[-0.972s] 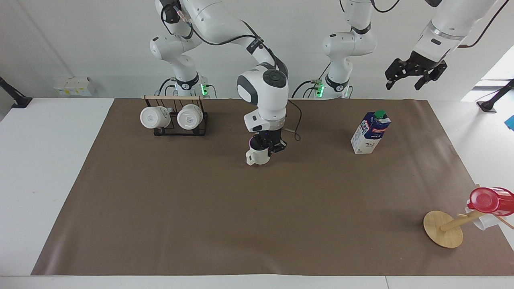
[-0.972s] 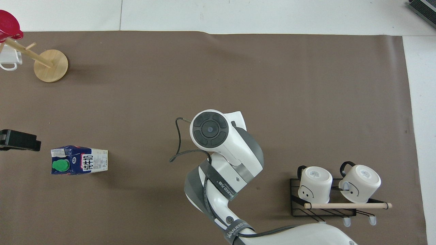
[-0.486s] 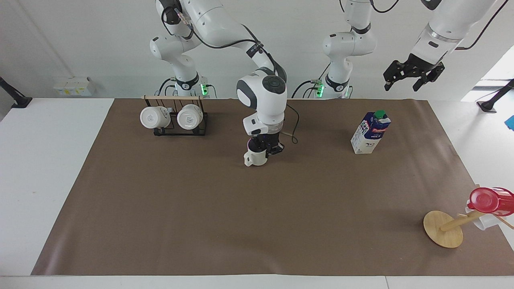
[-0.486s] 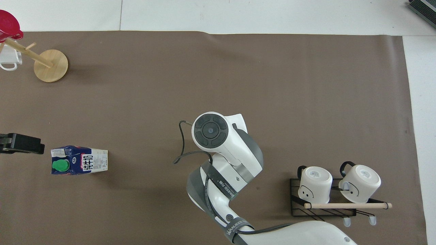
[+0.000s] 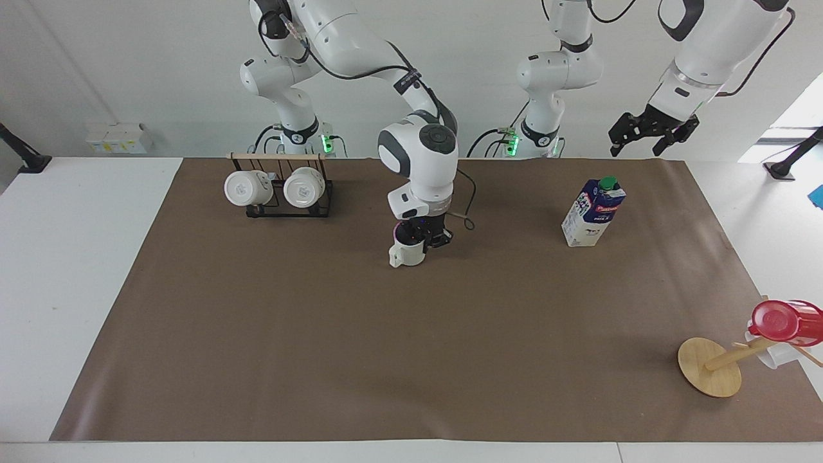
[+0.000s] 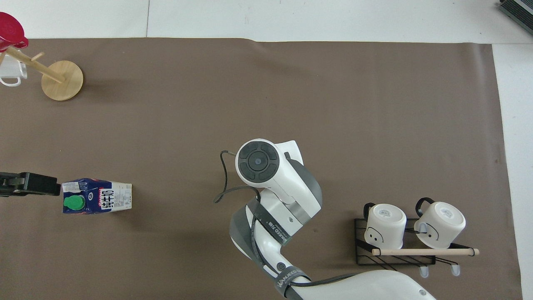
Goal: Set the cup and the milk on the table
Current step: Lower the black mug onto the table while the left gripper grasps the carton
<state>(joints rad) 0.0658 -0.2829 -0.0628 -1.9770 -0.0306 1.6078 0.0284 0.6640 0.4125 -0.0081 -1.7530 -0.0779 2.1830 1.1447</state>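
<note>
Near mid-table, toward the robots' edge, the right gripper (image 5: 421, 239) comes straight down and is clamped on the rim of the cup (image 5: 406, 253), one finger inside, one outside; rim grip keeps the cup upright w/ its handle pointing away from the robots. Cup base looks at or just touching the brown paper of the table (image 5: 257, 360), so prob. the set-down step; release not yet done.

Milk (image 5: 593, 213) stands upright on the paper toward the left arm's end, well apart from the cup; green cap up. Looks not yet picked up.

Left gripper (image 5: 649, 133) is up in the air, fingers spread wide, holding nothing, over the table near the milk; from overhead it shows just beside the carton top.

Rack w/ two white mugs (image 5: 281, 188) sits by the robots' edge toward the right arm's end; wooden stand w/ red cup (image 5: 784, 321) at the corner away from the robots, left arm's end. Both untouched.
</note>
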